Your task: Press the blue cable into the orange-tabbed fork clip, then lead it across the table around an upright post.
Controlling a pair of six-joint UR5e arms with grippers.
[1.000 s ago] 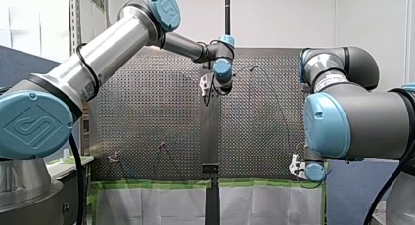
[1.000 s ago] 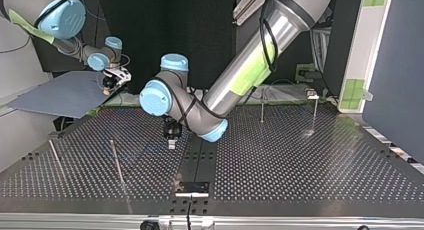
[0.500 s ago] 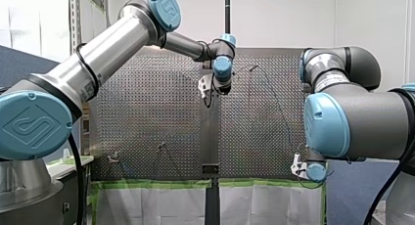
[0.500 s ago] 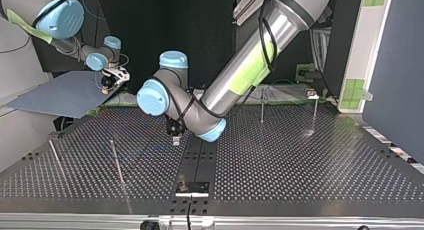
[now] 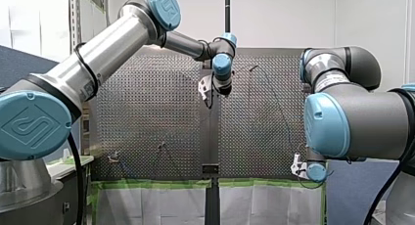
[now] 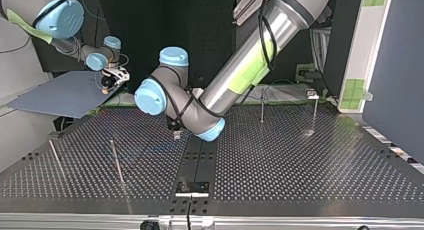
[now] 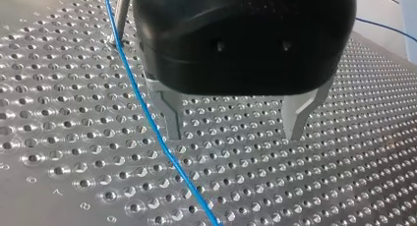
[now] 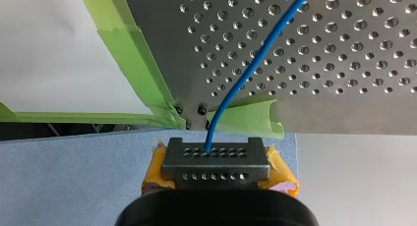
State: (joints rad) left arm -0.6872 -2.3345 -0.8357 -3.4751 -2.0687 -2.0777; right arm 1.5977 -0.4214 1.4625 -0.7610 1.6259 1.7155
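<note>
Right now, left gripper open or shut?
Open: left gripper's metal fingers stand apart, blue cable outside them, beside one finger.

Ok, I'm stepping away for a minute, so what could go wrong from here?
The blue cable lies beside my left end effector, outside its open fingers, so closing now could miss it.
My right end effector grips the cable past the table edge near the green tape; pulling could drag it against that edge.
</note>
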